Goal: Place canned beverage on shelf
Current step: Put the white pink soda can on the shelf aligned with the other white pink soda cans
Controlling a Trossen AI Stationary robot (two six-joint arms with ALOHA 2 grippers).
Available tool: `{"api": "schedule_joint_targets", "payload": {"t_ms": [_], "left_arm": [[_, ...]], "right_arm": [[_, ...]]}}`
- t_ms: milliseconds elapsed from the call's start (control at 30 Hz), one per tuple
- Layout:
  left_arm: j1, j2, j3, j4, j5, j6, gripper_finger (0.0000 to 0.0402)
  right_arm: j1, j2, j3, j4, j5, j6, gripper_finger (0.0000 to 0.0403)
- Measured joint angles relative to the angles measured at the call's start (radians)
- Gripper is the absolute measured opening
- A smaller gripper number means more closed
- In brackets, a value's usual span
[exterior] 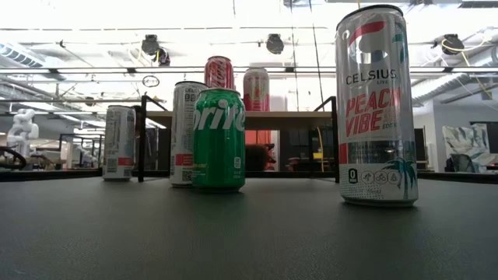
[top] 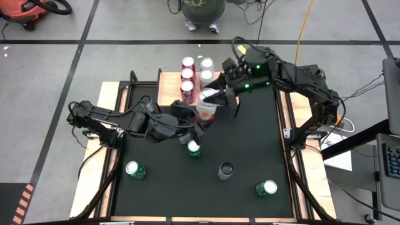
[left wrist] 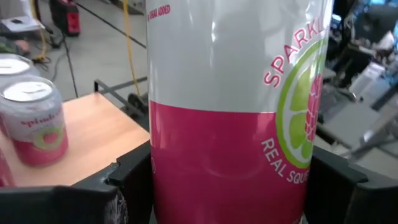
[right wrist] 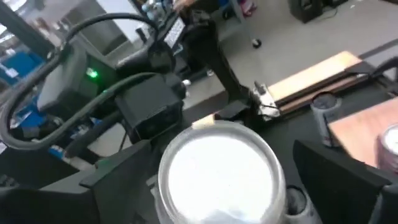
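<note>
Pink-and-white can [top: 206, 110] is being clamped by left gripper [top: 201, 119] beside the shelf [top: 172, 84]; right gripper [top: 220, 97] is being held spread above it.

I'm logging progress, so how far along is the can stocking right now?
Done: several cans already stand on the shelf. In hand: the left hand grips a pink and white can at the shelf's near edge, while the right hand hovers open right above it. Left: six cans on the black mat, including a Sprite can.
</note>
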State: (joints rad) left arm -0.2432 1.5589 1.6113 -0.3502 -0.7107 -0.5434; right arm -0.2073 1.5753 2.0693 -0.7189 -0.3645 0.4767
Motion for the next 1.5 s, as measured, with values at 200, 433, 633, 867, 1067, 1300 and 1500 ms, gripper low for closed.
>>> {"api": "schedule_joint_targets", "payload": {"t_ms": [200,433,633,867,1067,1300,1500], "left_arm": [[0.001,0.000,0.000,0.063,-0.026,0.009,0.0295],[0.002,0.000,0.000,0.157,-0.029,0.067,0.0295],[0.008,0.000,0.000,0.183,-0.027,0.089,0.0295],[0.009,-0.002,0.000,0.188,-0.031,0.089,0.0295],[0.008,-0.002,0.001,0.187,-0.030,0.108,0.0295],[0.009,-0.002,0.001,0.186,-0.030,0.112,0.0295],[0.008,-0.002,0.001,0.185,-0.025,0.112,0.0295]], "right_arm": [[-0.031,-0.025,0.000,0.060,0.002,0.005,0.0384],[-0.041,-0.048,0.000,0.056,-0.001,-0.007,0.0384],[-0.019,-0.048,0.000,0.061,-0.004,0.001,0.0385],[-0.004,-0.047,0.000,0.065,0.001,-0.022,0.0398],[0.001,-0.044,0.000,0.088,-0.004,-0.029,0.0399],[0.018,-0.043,0.000,0.106,-0.003,-0.043,0.0397],[0.036,-0.037,0.000,0.101,0.000,-0.044,0.0396]]}}
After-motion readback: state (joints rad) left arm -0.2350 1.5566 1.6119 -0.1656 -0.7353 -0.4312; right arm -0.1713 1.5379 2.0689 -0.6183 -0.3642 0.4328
